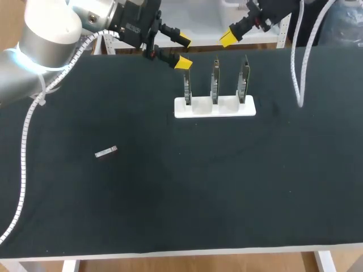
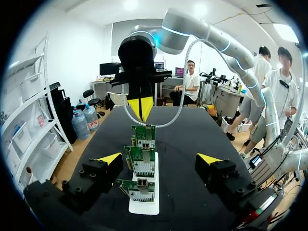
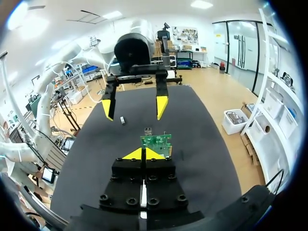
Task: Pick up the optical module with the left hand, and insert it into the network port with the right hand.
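Black matting covers the desk [image 1: 227, 187]. Near its far edge a white rack [image 1: 214, 109] stands three network cards [image 1: 215, 79] upright, probably to keep their ports [image 2: 143, 183] exposed for insertion. Well apart from it, toward the left, the optical module [image 1: 105, 152] lies flat and untouched, free to be taken from above. Beside the rack's left end hangs the left hand [image 1: 182, 51], fingers spread wide, holding nothing. Beyond the rack, the right hand [image 3: 143, 154] hovers with its tips pressed together, empty.

Robotics lab: arms [image 1: 42, 34] over a black table [image 1: 170, 192] bearing circuit boards [image 1: 215, 82].
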You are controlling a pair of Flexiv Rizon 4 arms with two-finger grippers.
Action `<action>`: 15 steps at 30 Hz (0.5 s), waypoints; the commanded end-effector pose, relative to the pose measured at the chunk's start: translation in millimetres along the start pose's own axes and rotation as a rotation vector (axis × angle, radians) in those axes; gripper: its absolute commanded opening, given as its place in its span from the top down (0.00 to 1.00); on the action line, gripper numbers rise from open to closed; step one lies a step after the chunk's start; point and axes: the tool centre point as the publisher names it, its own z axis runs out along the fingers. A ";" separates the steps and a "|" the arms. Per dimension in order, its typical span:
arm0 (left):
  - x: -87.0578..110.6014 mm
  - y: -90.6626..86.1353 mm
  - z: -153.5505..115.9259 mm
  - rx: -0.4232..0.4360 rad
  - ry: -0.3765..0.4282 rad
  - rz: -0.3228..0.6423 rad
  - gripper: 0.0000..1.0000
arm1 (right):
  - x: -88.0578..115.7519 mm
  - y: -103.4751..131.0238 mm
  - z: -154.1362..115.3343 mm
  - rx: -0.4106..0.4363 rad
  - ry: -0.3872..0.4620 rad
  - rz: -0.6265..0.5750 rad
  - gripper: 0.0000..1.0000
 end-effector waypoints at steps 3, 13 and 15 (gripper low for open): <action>0.1 0.9 0.0 0.002 0.001 0.001 0.00 | 0.3 4.2 -21.4 -0.018 -0.017 0.009 1.00; 0.1 0.9 0.0 0.002 0.001 0.001 0.00 | 16.2 16.9 -56.2 0.054 -0.034 0.041 1.00; 0.1 0.9 0.0 0.002 0.001 0.001 0.00 | 18.4 19.0 -62.5 0.067 -0.041 0.044 1.00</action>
